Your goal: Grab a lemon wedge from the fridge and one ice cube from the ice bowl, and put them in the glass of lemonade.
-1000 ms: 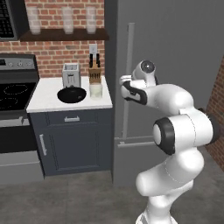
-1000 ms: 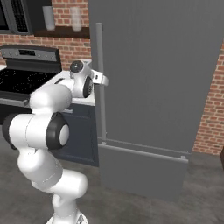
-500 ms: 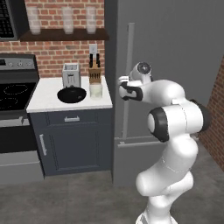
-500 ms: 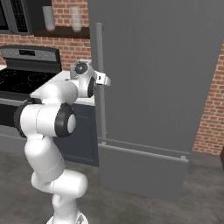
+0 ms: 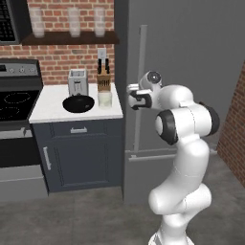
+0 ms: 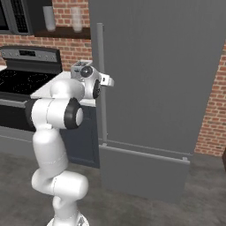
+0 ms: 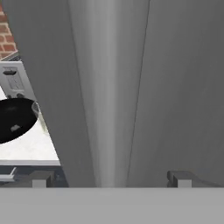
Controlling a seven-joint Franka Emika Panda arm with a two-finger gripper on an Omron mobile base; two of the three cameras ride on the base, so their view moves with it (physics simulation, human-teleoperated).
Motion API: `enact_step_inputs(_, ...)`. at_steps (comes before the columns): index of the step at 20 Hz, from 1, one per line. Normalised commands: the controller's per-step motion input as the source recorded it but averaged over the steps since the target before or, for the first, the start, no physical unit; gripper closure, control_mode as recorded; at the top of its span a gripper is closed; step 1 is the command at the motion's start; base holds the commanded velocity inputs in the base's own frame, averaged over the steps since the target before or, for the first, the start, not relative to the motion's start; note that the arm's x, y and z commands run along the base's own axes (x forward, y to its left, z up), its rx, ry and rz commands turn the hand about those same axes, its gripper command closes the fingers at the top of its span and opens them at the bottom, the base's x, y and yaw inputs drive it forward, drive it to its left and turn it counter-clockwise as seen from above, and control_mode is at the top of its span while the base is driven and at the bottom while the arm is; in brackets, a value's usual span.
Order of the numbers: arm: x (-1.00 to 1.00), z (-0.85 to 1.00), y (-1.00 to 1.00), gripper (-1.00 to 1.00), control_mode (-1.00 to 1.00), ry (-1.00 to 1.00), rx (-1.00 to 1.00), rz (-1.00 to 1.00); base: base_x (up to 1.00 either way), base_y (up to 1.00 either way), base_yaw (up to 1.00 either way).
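The dark grey fridge [image 5: 191,62] stands shut, so the lemon wedge is hidden. My gripper [image 5: 134,98] is open at the long pale bar handle [image 5: 142,72], about mid-height. In the hand view the handle [image 7: 109,87] runs between my two fingertips [image 7: 41,178], one on each side. From the right, the gripper [image 6: 108,81] meets the handle [image 6: 100,66]. The black ice bowl [image 5: 78,103] sits on the white counter left of the fridge, with the glass of lemonade [image 5: 105,99] just right of it. Both also appear past the handle: bowl [image 7: 13,120], glass [image 7: 39,114].
A toaster [image 5: 77,81] and a knife block [image 5: 102,79] stand behind the bowl. Three frosted glasses [image 5: 72,21] are on a shelf above. A black stove [image 5: 14,103] is left of the counter, and dark blue cabinet doors [image 5: 79,153] below it. A brick wall [image 6: 216,101] flanks the fridge's right.
The arm's elbow has swung upward and the hand has edged closer onto the handle. The fridge door has stayed shut.
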Motion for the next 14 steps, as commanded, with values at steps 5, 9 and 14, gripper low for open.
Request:
enact_step_inputs(5,0.41,-0.06,0.00,-1.00,-1.00,0.00,0.00,0.00,0.00,0.00,0.00)
enact_step_inputs(9,0.37,-0.03,0.00,-1.00,-1.00,0.00,0.00,0.00,0.00,0.00,0.00)
enact_step_inputs(14,0.39,-0.05,0.00,-1.00,-1.00,0.00,0.00,0.00,0.00,0.00,0.00)
